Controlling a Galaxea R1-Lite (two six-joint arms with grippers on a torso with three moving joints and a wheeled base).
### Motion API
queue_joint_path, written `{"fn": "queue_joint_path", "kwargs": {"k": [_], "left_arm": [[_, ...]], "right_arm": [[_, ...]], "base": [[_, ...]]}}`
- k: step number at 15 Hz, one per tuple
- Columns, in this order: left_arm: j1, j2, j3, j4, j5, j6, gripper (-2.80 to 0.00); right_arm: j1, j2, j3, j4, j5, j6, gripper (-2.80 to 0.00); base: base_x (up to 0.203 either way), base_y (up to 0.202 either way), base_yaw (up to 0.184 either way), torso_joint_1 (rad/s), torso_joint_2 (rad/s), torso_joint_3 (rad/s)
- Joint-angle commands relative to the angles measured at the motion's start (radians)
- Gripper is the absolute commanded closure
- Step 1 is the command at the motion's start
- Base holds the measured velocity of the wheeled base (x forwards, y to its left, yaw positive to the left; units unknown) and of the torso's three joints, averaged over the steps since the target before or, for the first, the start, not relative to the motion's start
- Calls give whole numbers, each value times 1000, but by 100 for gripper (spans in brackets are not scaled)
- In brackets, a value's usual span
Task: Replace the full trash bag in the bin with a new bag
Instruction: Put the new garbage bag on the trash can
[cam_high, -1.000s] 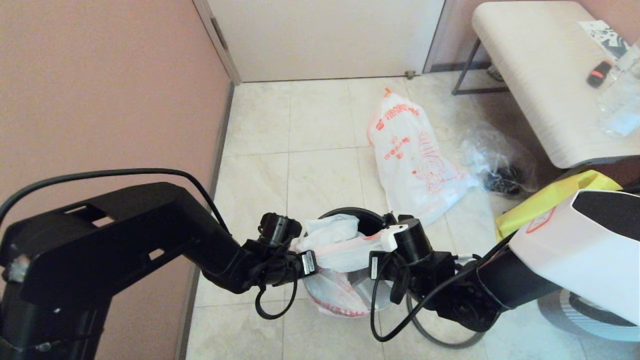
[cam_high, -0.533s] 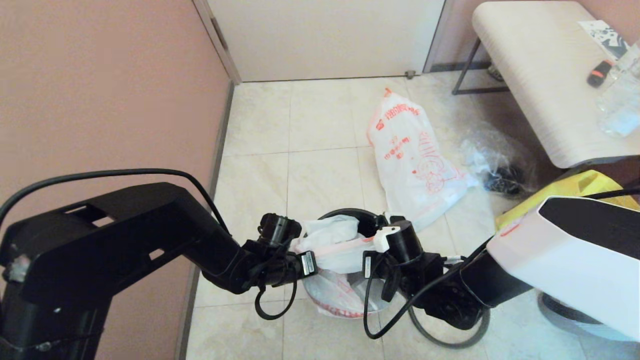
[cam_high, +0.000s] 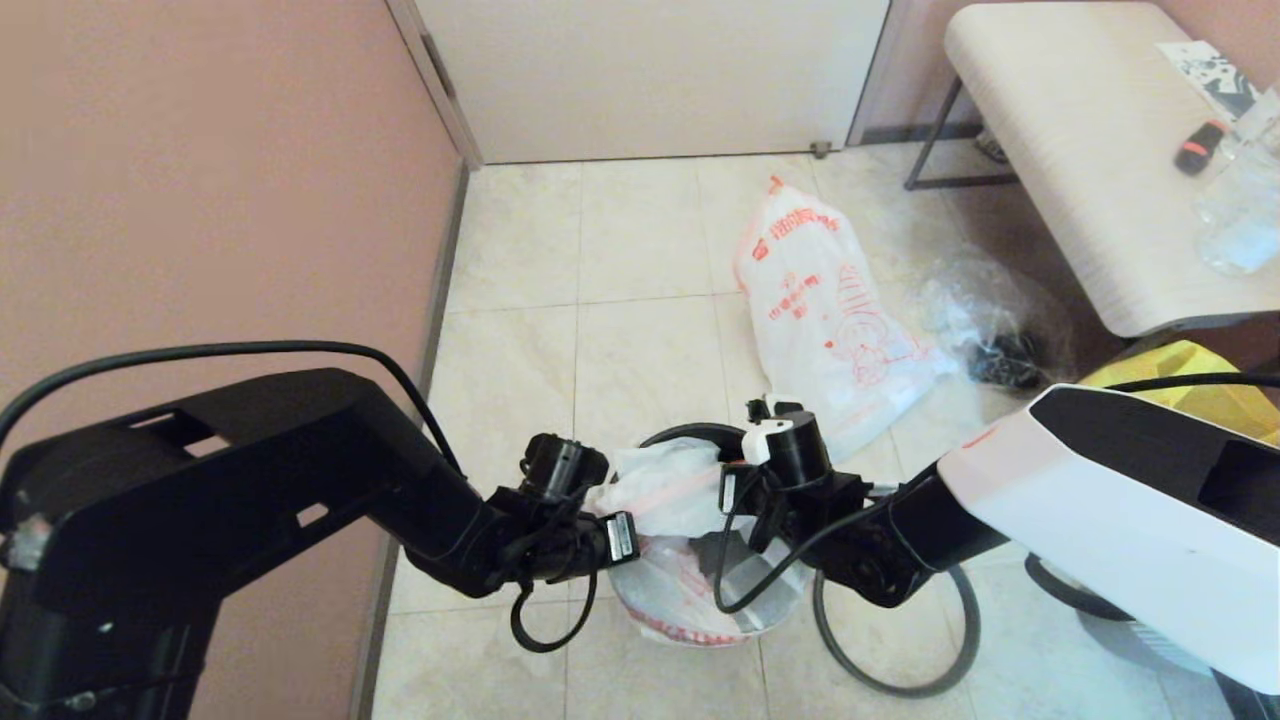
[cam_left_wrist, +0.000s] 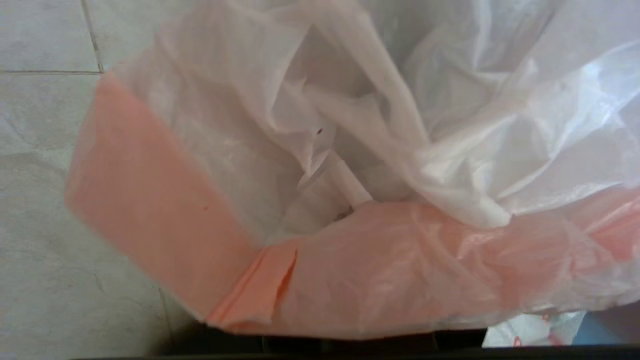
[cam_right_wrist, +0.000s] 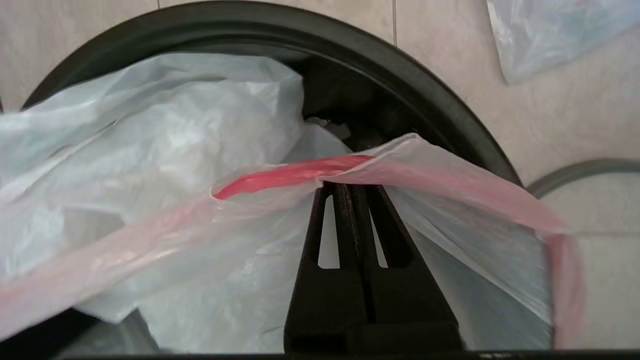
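**Both grippers at the bin**

The right gripper is pinching the orange hem of the new bag with closed jaws, inside the bin on the floor. The left gripper's jaws are hidden. The full trash bag is lying beyond.

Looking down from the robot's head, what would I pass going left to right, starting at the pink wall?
pink wall → left tool → new bag → right tool → clear plastic bag → yellow tote
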Motion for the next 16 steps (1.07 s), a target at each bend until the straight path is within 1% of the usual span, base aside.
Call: {"fn": "queue_joint_path", "kwargs": {"k": [1, 7, 12, 14, 16], "left_arm": [[-2, 6, 1, 1, -1, -2, 0], [-6, 13, 3, 1, 2, 1, 0], [-16, 12, 16, -3, 1, 18, 0], [-16, 12, 24, -8, -1, 34, 0], [-14, 9, 27, -10, -2, 34, 0]], "right_arm": [[-5, 5, -10, -4, -4, 2, 0], [-47, -36, -42, -4, -4, 6, 0], [-75, -36, -87, -1, -5, 6, 0], [-90, -28, -115, 10, -5, 5, 0], [-103, -12, -135, 35, -5, 5, 0]], "base": [[0, 0, 0, 0, 0, 0], [0, 0, 0, 0, 0, 0], [0, 0, 0, 0, 0, 0], [0, 0, 0, 0, 0, 0], [0, 0, 0, 0, 0, 0]]}}
